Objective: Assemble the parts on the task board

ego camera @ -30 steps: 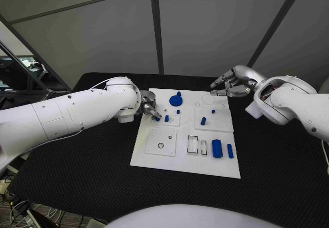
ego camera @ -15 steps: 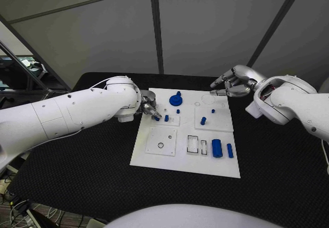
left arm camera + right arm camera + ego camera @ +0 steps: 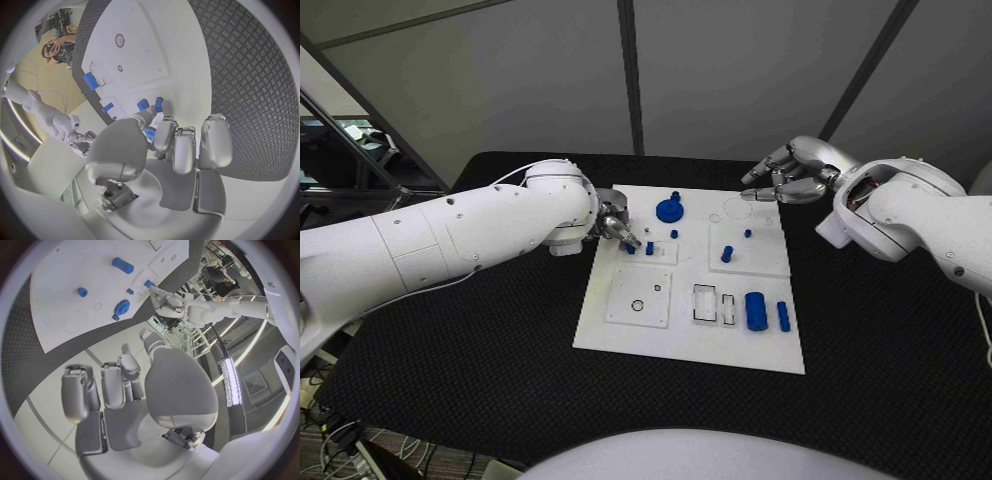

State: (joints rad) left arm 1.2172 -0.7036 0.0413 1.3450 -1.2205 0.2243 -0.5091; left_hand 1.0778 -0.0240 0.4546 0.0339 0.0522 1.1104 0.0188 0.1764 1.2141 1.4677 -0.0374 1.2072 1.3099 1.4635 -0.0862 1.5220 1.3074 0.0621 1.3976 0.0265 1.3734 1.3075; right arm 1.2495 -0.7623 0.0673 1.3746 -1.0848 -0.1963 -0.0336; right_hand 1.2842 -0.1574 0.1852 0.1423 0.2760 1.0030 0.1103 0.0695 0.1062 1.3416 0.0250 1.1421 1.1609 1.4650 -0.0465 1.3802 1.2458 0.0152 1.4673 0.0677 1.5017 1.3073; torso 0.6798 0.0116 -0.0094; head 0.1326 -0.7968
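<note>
One task board (image 3: 678,330), two hands, several blue parts (image 3: 756,311)

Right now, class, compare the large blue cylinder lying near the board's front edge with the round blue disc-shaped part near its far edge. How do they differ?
The large blue cylinder is long and lies on its side; the round blue disc-shaped part is broad and flat with a small stub rising from it. The cylinder sits beside rectangular slots, apart from both hands; the disc sits close to the left hand. Both are blue and rest on the white task board.
</note>
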